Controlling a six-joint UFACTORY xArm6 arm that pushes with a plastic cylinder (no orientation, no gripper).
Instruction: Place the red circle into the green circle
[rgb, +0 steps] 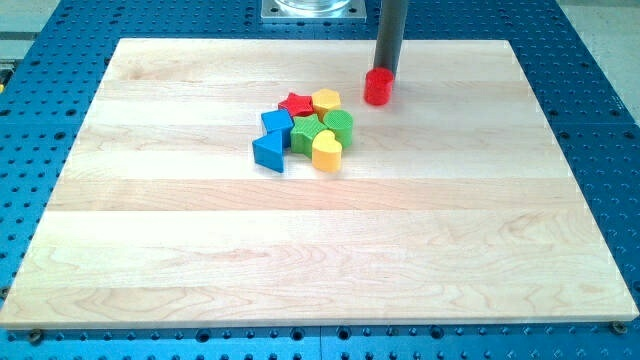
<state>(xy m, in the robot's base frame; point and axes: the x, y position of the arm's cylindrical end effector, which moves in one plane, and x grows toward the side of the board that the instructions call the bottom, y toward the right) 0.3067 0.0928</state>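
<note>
The red circle (378, 87) is a short red cylinder standing alone toward the view's top, right of the block cluster. My tip (385, 73) touches its top-right edge, the dark rod rising straight up from there. The green circle (339, 125) is a ribbed green cylinder on the cluster's right side, down and left of the red circle, with a gap of bare wood between them.
The cluster also holds a red star (297, 103), a yellow hexagon (326, 100), a yellow heart (327, 149), a green block (306, 135), a blue block (277, 122) and a blue triangle (269, 151). The wooden board (320, 260) lies on a blue perforated table.
</note>
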